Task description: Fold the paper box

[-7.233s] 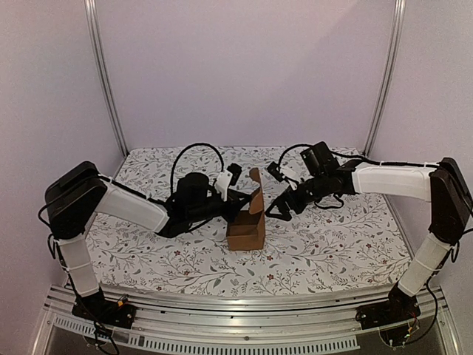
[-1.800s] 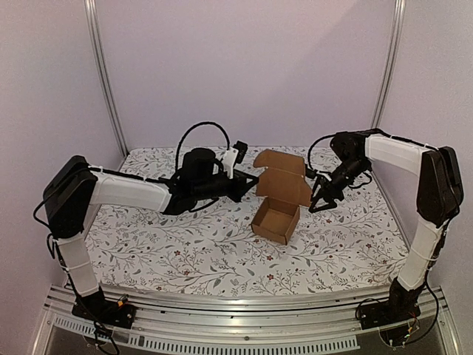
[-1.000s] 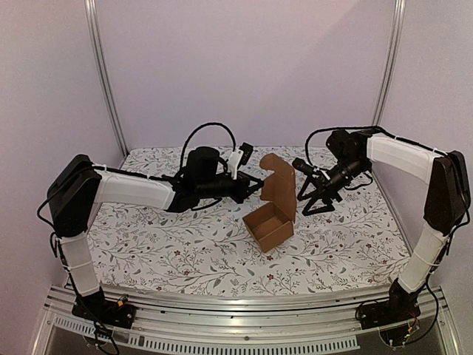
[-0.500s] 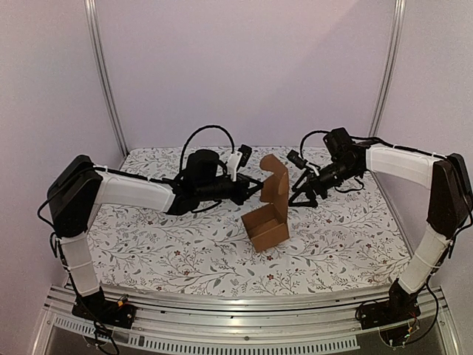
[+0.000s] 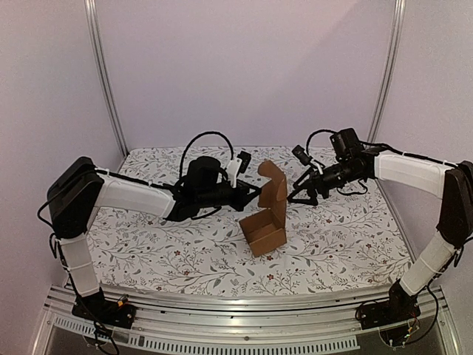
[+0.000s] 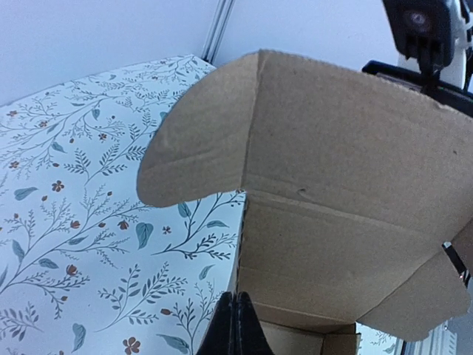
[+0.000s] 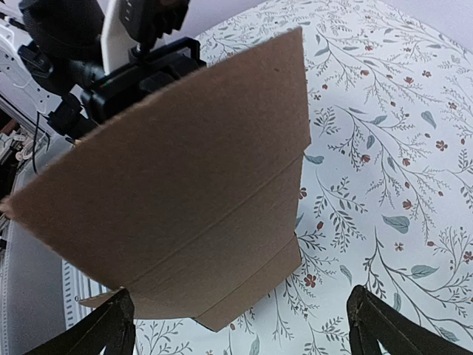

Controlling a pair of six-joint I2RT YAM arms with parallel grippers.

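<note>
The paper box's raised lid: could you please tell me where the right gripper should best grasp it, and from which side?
Probably the lid at its free top edge, approached from the right, where the right gripper hangs open: it stands upright, a thin panel above the paper box, outer face toward that side.

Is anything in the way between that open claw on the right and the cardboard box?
Nothing visible. The right gripper stands open facing the outer side of the raised lid of the box, with only patterned table below the gap. The left gripper, shut, is at the lid's other side.
</note>
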